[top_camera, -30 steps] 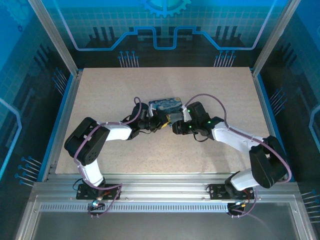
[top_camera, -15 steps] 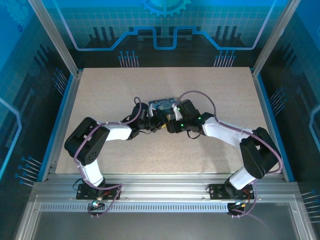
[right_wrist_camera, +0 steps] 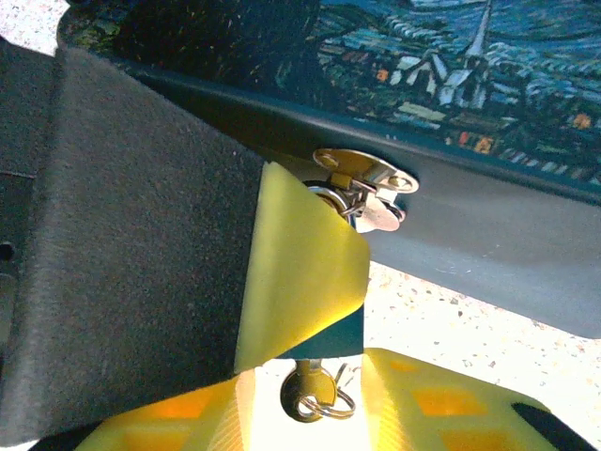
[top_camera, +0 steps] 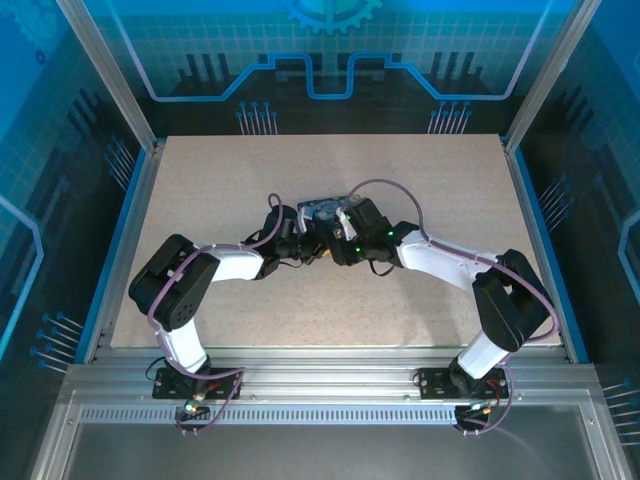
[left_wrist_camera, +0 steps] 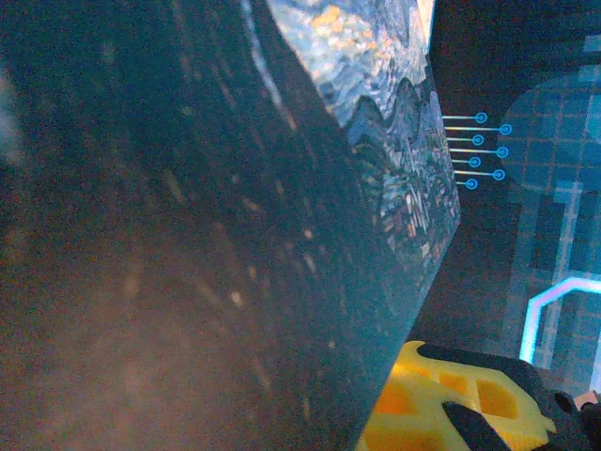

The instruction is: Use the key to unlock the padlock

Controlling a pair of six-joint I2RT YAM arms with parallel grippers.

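The starry-night tin (top_camera: 322,209) lies on the speckled table (top_camera: 420,180), a little behind the middle, and both arms reach in to its near side. The left gripper (top_camera: 308,243) is at the tin's near-left corner and the right gripper (top_camera: 333,240) is at its near edge, just beside the left one.

In the right wrist view, the tin's lid print shows a village with lit windows and a church spire under swirling blue sky. Below the lid runs the tin's plain dark front wall. The padlock (right_wrist_camera: 364,193), a small dark teal block with a silvery shackle, hangs on that wall from a round metal hasp plate.

One finger (right_wrist_camera: 300,272) of the left gripper has a broad black pad and a yellow tip that reaches in to the padlock and covers its left part. The right gripper's two yellow fingers are lower and further from the tin. The key (right_wrist_camera: 305,385) sits in the gap between the two fingers, on the side away from the tin. Its round bow faces the camera and a small split ring (right_wrist_camera: 326,407) is threaded through it. The blade is hidden in the padlock's lower end. The fingers are parted, and I cannot tell whether they pinch the key.

In the left wrist view, the tin's dark wall is very close, with the printed lid running off to the upper right. A yellow-and-black moulded piece (left_wrist_camera: 441,404) sits under the tin's lower corner. The left gripper's fingers are pressed together, and what lies between them is hidden.
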